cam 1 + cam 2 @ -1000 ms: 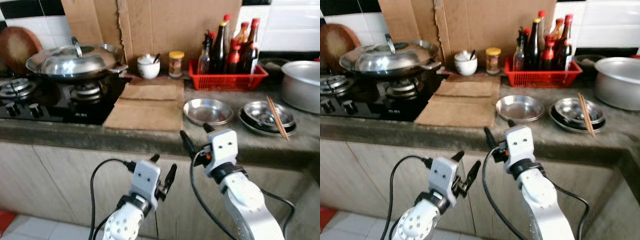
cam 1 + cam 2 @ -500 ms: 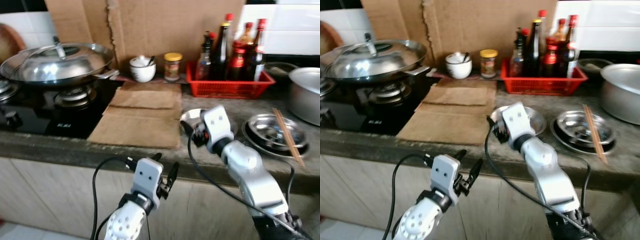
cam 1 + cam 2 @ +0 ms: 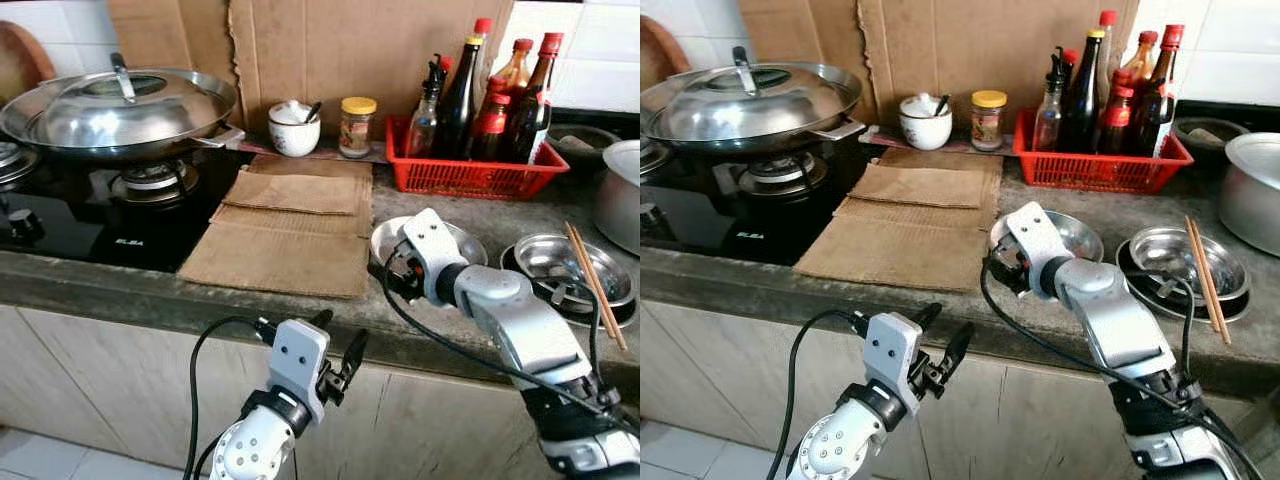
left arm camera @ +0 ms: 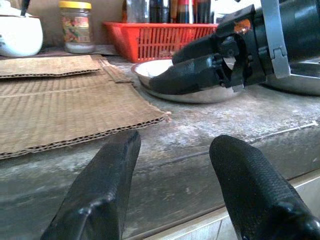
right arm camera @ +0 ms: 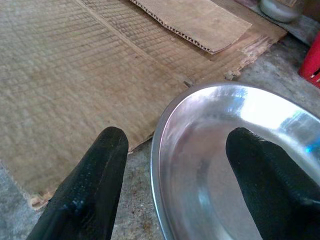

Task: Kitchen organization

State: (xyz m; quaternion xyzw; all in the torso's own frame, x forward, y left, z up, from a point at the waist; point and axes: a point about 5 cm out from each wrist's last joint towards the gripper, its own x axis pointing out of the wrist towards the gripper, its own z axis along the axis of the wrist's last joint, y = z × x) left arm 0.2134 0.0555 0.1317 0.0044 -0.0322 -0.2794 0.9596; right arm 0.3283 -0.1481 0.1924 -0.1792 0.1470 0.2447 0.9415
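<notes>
On the bench (image 3: 300,305), seen through the head's eyes:
Right end effector (image 3: 392,275): reaching over the front of the bench at the near rim of a shallow steel dish (image 3: 470,240), just beside the cardboard sheets (image 3: 290,240).
Left end effector (image 3: 338,345): hanging below the bench edge, in front of the cabinet, fingers spread.
Behind: a lidded wok (image 3: 120,105) is sitting on the gas hob (image 3: 90,215); a white sugar pot (image 3: 294,130) and a yellow-capped jar (image 3: 355,126) are standing next to a red basket (image 3: 470,172) of sauce bottles.
To the right: chopsticks (image 3: 595,280) are lying across stacked steel bowls (image 3: 560,265), near a large pot (image 3: 622,195).

Left wrist view:
Left end effector (image 4: 172,190): its two fingers are standing wide apart, gripping nothing, level with the bench edge.
Ahead: the right end effector (image 4: 165,82) is lying against the dish (image 4: 200,94).

Right wrist view:
Right end effector (image 5: 175,185): opened wide, straddling the dish (image 5: 235,165) rim, one finger over cardboard (image 5: 75,90), the other above the dish's hollow, not closing on it.
</notes>
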